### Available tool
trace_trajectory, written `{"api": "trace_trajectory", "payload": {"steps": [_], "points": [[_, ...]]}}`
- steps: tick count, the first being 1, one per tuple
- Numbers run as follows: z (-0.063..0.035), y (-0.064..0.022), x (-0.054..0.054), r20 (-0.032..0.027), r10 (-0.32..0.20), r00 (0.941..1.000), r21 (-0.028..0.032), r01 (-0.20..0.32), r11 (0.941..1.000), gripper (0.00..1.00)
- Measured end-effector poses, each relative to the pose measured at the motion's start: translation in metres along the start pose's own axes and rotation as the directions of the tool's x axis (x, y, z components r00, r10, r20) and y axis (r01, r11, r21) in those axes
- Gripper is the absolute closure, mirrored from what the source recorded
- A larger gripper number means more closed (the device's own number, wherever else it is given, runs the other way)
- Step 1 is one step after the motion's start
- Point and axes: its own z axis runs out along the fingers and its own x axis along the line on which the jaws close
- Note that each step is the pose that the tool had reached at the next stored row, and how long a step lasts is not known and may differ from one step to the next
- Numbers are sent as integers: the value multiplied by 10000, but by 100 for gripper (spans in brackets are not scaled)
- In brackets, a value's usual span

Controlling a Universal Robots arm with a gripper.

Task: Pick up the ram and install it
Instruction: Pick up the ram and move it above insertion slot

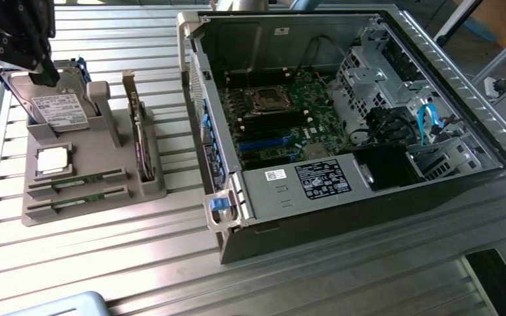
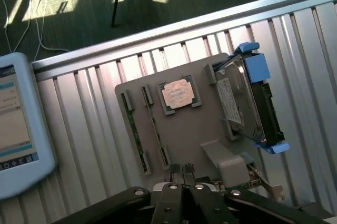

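Observation:
Two ram sticks, thin green boards, lie in slots at the near end of the grey holder tray (image 1: 147, 187): one ram stick (image 1: 82, 178) (image 2: 154, 129) and a second ram stick (image 1: 77, 195) (image 2: 131, 137) beside it. My gripper (image 1: 49, 76) (image 2: 181, 170) hangs at the exterior view's upper left, above the tray's hard-drive end and clear of both sticks. Its fingers are shut with nothing between them. The open computer case (image 1: 341, 217) lies on its side to the exterior view's right, its motherboard (image 1: 279, 122) exposed.
The tray also holds a silver hard drive (image 1: 57, 105) (image 2: 247, 98) in a blue bracket, a CPU (image 1: 53, 160) (image 2: 178, 93) and an upright expansion card (image 1: 136, 125). A light blue device (image 2: 18, 124) (image 1: 60, 306) lies on the ribbed metal table (image 1: 147, 263).

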Motion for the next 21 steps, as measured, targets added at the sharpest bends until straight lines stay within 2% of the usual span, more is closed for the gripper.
{"api": "trace_trajectory", "payload": {"steps": [3, 9, 16, 21], "points": [[0, 0, 0, -20, -551, 9985, 11, 551, 9985, 90], [0, 0, 0, -53, -1447, 9895, 26, 1447, 9895, 90], [0, 0, 0, -56, -1512, 9885, 27, 1512, 9885, 90], [0, 0, 0, -67, -1788, 9839, 31, 1788, 9839, 90]]}}
